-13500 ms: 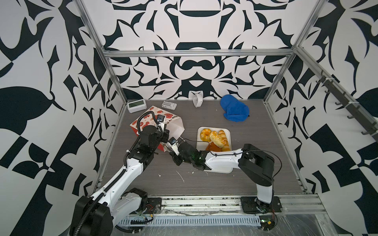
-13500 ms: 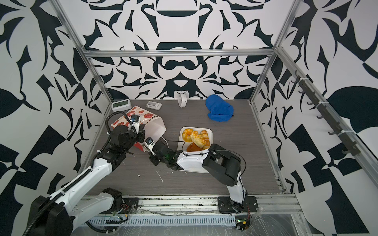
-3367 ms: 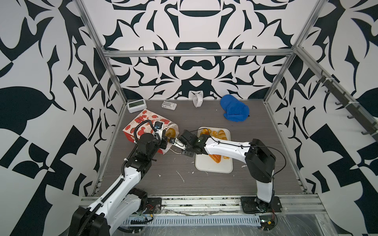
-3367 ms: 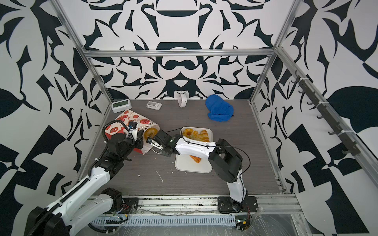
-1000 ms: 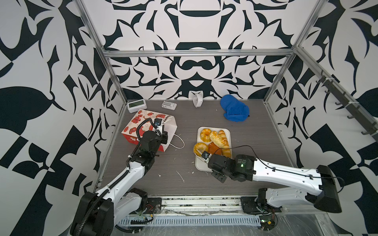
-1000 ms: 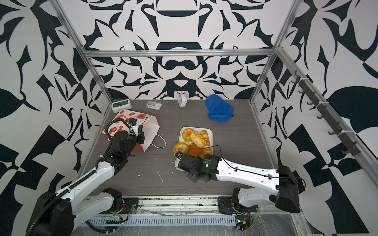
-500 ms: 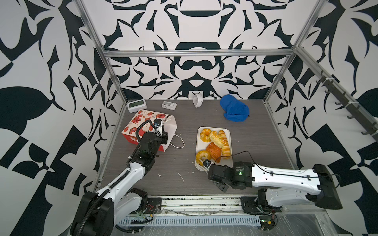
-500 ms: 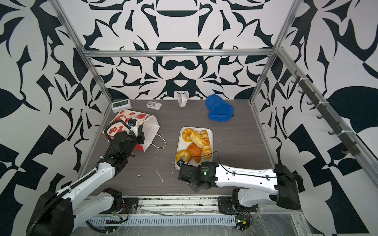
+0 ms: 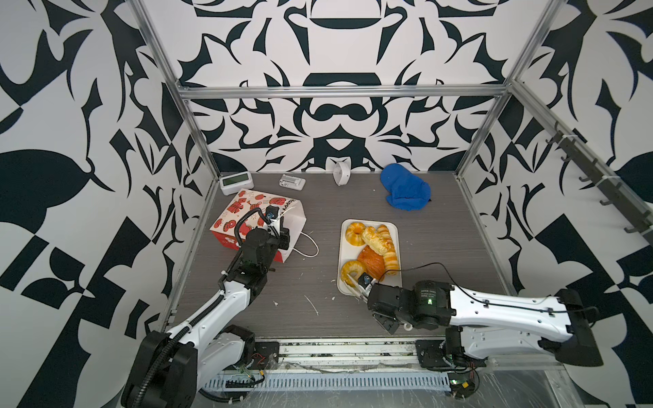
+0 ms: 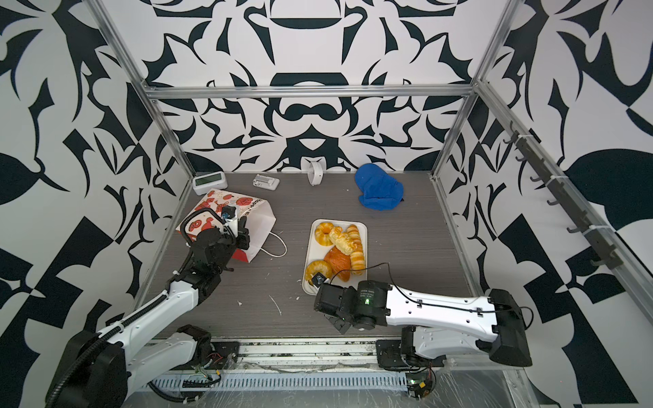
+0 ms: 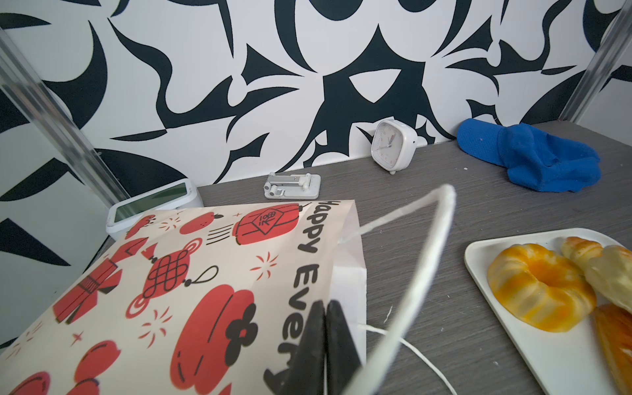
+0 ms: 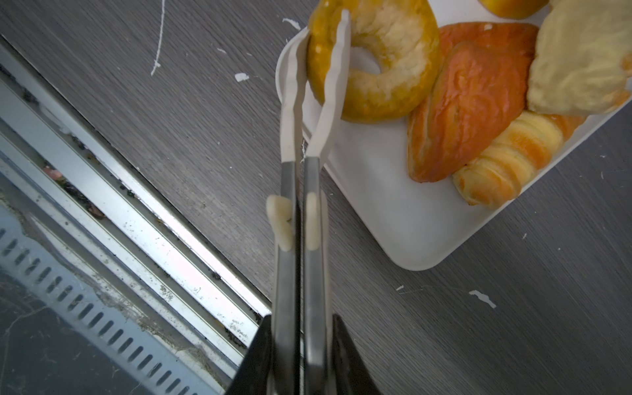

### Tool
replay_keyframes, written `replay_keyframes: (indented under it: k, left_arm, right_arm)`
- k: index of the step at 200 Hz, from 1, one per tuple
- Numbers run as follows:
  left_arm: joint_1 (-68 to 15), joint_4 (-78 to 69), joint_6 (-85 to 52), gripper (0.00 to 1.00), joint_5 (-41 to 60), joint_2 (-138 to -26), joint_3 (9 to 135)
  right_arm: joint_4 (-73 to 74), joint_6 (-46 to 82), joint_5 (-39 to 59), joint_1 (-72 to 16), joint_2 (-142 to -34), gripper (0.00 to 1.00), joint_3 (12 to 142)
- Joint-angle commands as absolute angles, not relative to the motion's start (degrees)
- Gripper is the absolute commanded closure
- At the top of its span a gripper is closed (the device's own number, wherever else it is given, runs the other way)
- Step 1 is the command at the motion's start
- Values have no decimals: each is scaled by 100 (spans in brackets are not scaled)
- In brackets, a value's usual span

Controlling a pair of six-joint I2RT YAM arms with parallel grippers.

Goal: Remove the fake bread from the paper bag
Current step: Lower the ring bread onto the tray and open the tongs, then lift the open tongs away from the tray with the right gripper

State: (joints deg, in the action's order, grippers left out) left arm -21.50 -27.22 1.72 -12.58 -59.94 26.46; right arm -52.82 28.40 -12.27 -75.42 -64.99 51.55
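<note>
This looks like the last step: the ring pastry point(image 12: 407, 61) seems to rest on the near corner of the white tray point(image 12: 393, 219) beside 4 other fake breads point(image 9: 375, 243), all outside the paper bag point(image 11: 205, 273). The next move therefore calls for letting the tongs point(image 12: 288, 191) spread and drawing them back without dragging the ring off. The right arm point(image 9: 494, 311) lies low along the front edge of the surface point(image 9: 300, 279), jaws clamped on the tongs whose tips pinch the ring; the left arm point(image 9: 226, 300) reaches to the bag lying on its side, jaws together on its mouth rim.
</note>
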Motion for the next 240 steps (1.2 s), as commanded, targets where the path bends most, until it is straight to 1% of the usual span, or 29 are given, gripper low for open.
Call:
replay_keyframes:
  k: [1, 54, 144, 161, 174, 209, 224, 240]
  left_arm:
    - [-2144, -2944, 132, 93, -1211, -5868, 2565]
    - [-2136, -2974, 123, 93, -1197, -5870, 2532]
    - [-2135, -3055, 110, 93, -1158, -5996, 2580]
    - [-2133, -3066, 90, 93, -1145, -5996, 2574]
    - [-2131, -3059, 76, 93, -1148, -5980, 2560]
    - [-2136, -3066, 53, 93, -1150, -5909, 2533]
    - [-2135, -3074, 53, 93, -1142, -5909, 2540]
    - [-2135, -3150, 36, 93, -1121, -5921, 2544]
  right_arm:
    - [-5106, 2892, -1254, -7559, -6422, 69, 5147]
    - [-4962, 2818, -1198, -7564, -6492, 65, 5095]
    - [-4368, 2633, -1491, -7561, -5586, 65, 5115]
    - [-4456, 2628, -1770, -7559, -5505, 65, 5149]
    - [-4555, 2680, -2189, -7559, -5430, 65, 5162]
    - [-4951, 3150, -3942, -7452, -5216, 66, 5230]
    - [-5001, 3241, -4415, -7206, -5082, 67, 5206]
    - [-4952, 3285, -4592, -6703, -4871, 67, 5084]
